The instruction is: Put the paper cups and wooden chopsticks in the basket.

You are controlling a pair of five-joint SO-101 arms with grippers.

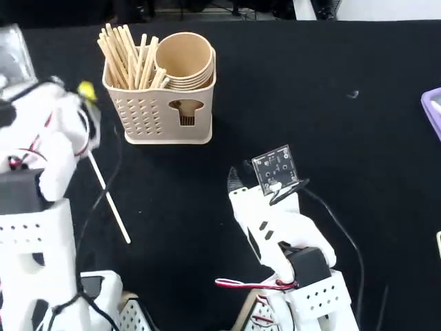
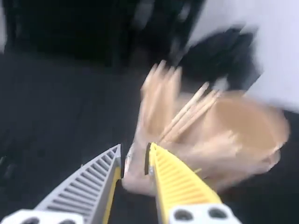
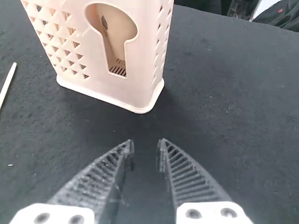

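Judging by the layout, the final pickup was in hand. The left hand, narrowly parted and empty, hovered at 9 o'clock from the basket. One loose chopstick lay on the surface at its 7 o'clock. Cups and other chopsticks stood inside. The right hand, slightly parted and empty, sat at 5 o'clock. Next, the left hand probably needed lowering to pinch that stick.

A matte black cloth covers the counter edge to edge, with one small pale speck toward 2 o'clock. At 3 o'clock the corner of a purple-rimmed object pokes in. Past the far edge at 12 o'clock the room is dark and cluttered. A white surface shows at 1 o'clock, and something shiny and silvery at 10 o'clock.
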